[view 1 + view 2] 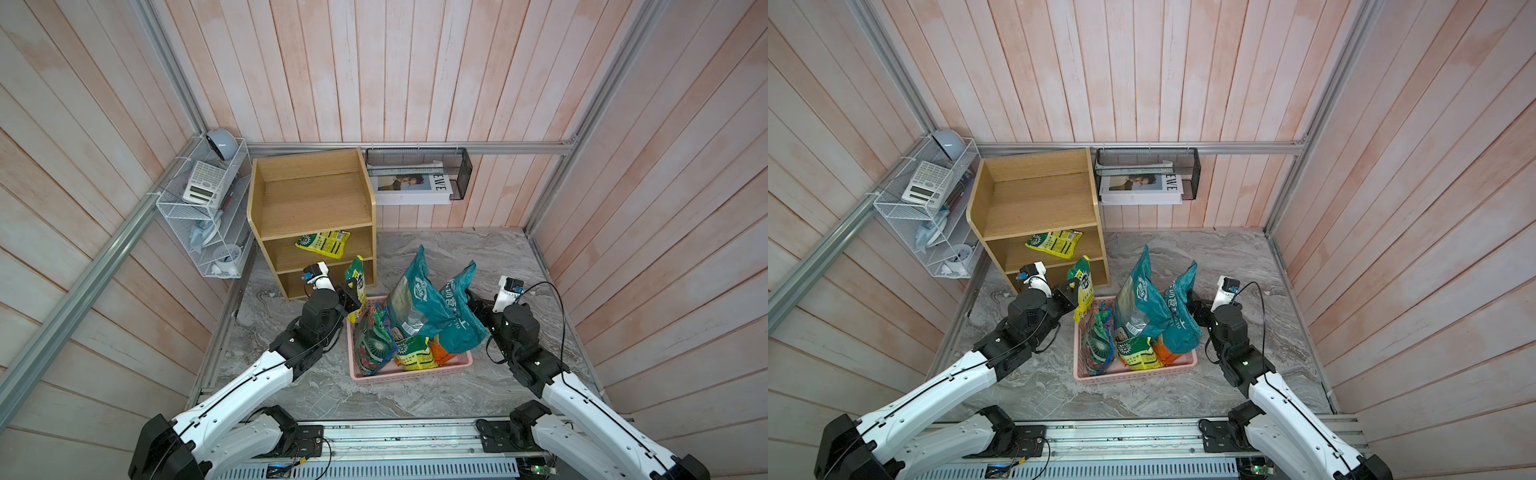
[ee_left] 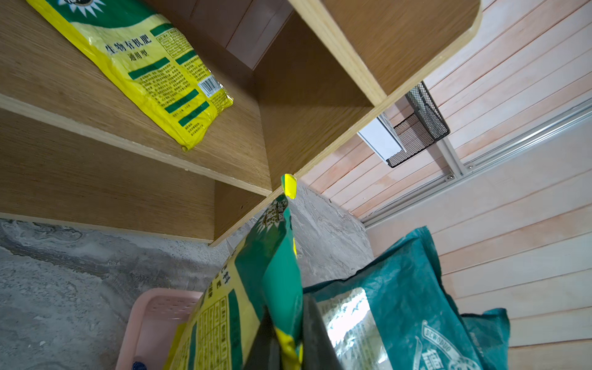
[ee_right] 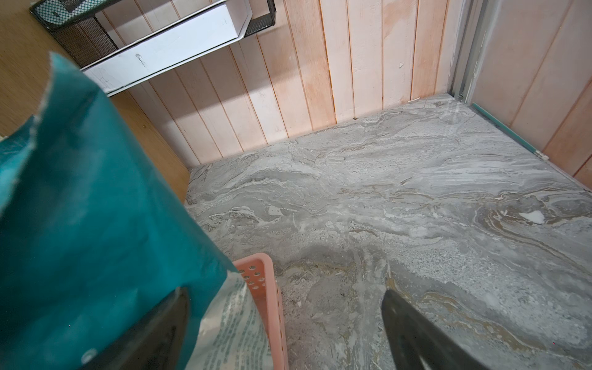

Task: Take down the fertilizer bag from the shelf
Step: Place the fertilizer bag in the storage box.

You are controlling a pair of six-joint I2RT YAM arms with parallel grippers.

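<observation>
We have one yellow-green fertilizer bag [image 1: 357, 277] clamped in our left gripper [image 1: 353, 297], already off the shelf [image 1: 316, 208] at the pink basket [image 1: 411, 372], our right gripper [image 3: 285, 293] stands open, and we judge that a second yellow bag [image 1: 323, 244] on the middle tier remains.

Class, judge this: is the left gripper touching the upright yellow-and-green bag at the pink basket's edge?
Touching. The left wrist view shows the left gripper with its jaws closed from both sides on the edge of the yellow-and-green bag, pinching it.
</observation>
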